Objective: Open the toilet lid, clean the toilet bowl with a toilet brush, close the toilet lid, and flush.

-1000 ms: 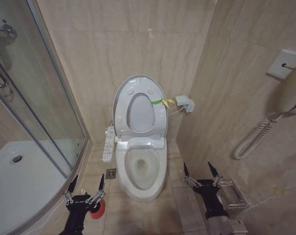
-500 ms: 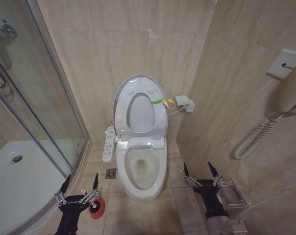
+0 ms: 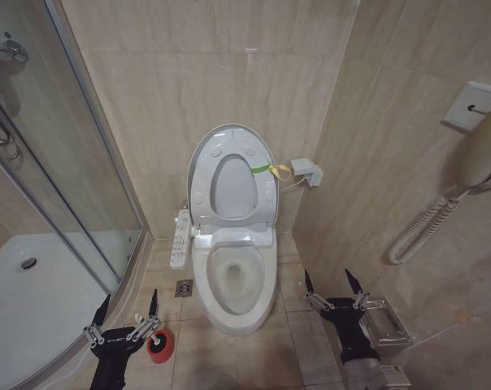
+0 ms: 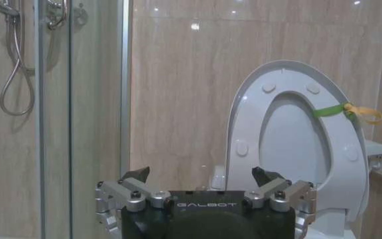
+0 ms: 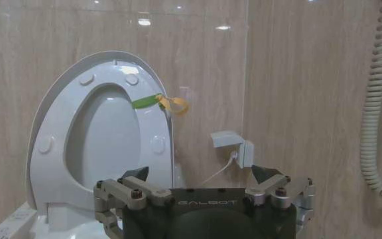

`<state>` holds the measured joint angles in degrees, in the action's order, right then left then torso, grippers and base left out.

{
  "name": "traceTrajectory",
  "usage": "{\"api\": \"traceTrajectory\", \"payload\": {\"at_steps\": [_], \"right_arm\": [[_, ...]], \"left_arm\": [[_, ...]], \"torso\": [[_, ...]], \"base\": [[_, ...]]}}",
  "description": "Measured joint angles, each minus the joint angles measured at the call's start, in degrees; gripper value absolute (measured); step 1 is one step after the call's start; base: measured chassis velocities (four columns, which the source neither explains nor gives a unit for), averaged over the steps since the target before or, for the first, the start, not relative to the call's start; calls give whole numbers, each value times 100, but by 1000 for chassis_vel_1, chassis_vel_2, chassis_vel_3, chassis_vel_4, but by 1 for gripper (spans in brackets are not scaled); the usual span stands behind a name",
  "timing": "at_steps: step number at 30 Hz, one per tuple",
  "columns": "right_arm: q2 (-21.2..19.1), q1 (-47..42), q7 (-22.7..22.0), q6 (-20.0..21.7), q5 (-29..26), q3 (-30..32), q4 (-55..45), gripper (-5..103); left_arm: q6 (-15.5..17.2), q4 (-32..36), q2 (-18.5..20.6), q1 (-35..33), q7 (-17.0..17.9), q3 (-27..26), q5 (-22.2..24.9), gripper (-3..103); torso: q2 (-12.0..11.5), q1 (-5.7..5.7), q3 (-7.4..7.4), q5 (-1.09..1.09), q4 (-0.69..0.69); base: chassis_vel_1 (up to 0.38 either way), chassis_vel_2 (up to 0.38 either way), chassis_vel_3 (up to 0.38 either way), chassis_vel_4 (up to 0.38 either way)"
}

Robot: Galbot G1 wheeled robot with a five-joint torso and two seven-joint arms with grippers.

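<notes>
White toilet lid stood up against the wall, so opening looked done; left gripper hung wide open and empty by the red cup, brushing not begun

Black left gripper body, silver screwed knuckles, dark pointed fingertips, white lettering, seemingly "GALBOT"

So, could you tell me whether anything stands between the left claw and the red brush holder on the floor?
Nothing visible does. The open left claw hangs low beside the shower glass, and the holder sits on bare tiles just to its right, left of the bowl.
</notes>
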<state>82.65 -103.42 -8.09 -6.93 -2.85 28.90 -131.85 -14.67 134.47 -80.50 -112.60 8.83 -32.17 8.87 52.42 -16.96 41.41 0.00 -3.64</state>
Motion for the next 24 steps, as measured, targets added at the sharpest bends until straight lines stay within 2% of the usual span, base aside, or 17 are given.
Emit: {"api": "traceTrajectory", "payload": {"at_steps": [24], "right_arm": [[0, 0, 0, 0, 0, 0, 0, 100]], "left_arm": [[10, 0, 4, 4, -3, 4, 0, 100]], "torso": [[-2, 1, -1, 0, 0]], "base": [[0, 0, 0, 0]]}}
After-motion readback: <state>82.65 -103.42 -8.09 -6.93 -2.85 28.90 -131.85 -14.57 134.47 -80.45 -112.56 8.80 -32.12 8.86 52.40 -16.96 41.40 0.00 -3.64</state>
